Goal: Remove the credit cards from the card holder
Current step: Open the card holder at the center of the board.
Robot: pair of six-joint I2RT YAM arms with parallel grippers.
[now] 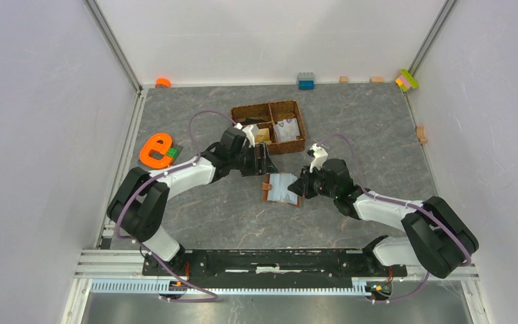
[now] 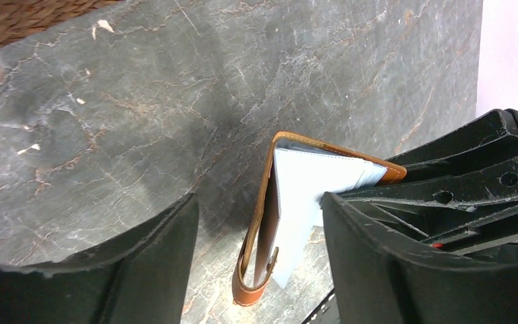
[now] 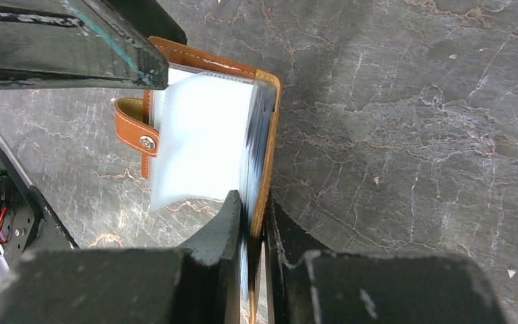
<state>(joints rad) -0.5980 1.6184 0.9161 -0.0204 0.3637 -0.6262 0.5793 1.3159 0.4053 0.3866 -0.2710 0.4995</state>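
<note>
**Right arm pins the wallet open while the left stands ready**

The card holder [image 1: 280, 189] lies spread open on the grey stone-look table [image 1: 209, 209], between the two arms and just in front of the woven basket [image 1: 301, 125]. The right gripper [image 3: 255, 210] is pinched together on the holder's near brown cover. Judging by the pale sleeves fanned open above it, the grip is there to anchor the wallet so it neither slides nor folds shut while something is pulled from a pocket.

The left gripper [image 2: 257, 202] has its fingers spread wide with the holder's edge between them, and it sits over the far side of the holder, between the wallet and the basket. It looks placed either to reach into the sleeves or to travel to the basket.

A gold-tan card [image 1: 264, 136] rests in one basket compartment and pale cards [image 1: 287, 128] in the one beside it, so the basket looks like the drop-off spot. Whether any card remains in the sleeves cannot be told — the plastic is cloudy and the spine area is blurred in the right wrist view.
</note>
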